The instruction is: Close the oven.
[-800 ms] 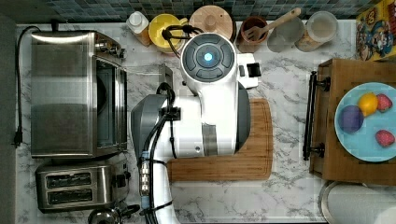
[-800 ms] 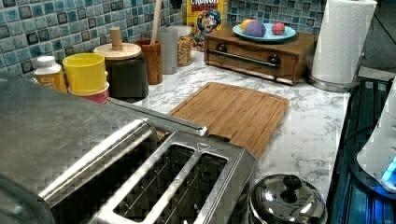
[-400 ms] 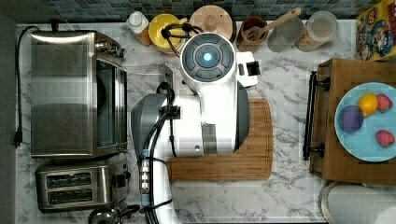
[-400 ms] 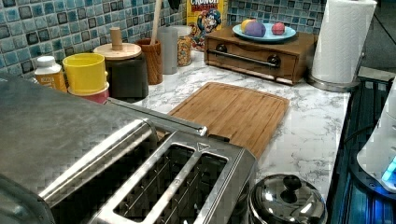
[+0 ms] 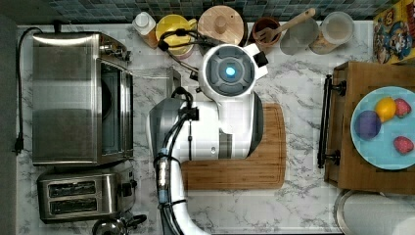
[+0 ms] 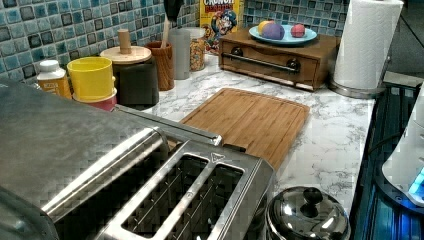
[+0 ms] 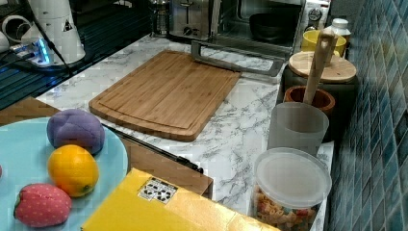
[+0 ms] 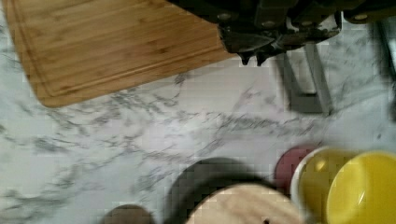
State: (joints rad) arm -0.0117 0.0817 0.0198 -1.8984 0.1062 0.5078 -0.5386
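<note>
Standing at the top view's left on the marble bench (image 5: 303, 73): oven (image 5: 78, 98), glass door (image 7: 235, 57) dropped flat toward the cutting board (image 5: 254, 166) | hand (image 8: 252, 58): fingertips together, holding nothing, high above the bench

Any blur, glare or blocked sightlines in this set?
Wrist view: soft and smeared, worst on the yellow cups. Top view: the robot arm covers much of the cutting board. Left view: the oven top is a blurred foreground. Right view: sharp on the counter.
</note>
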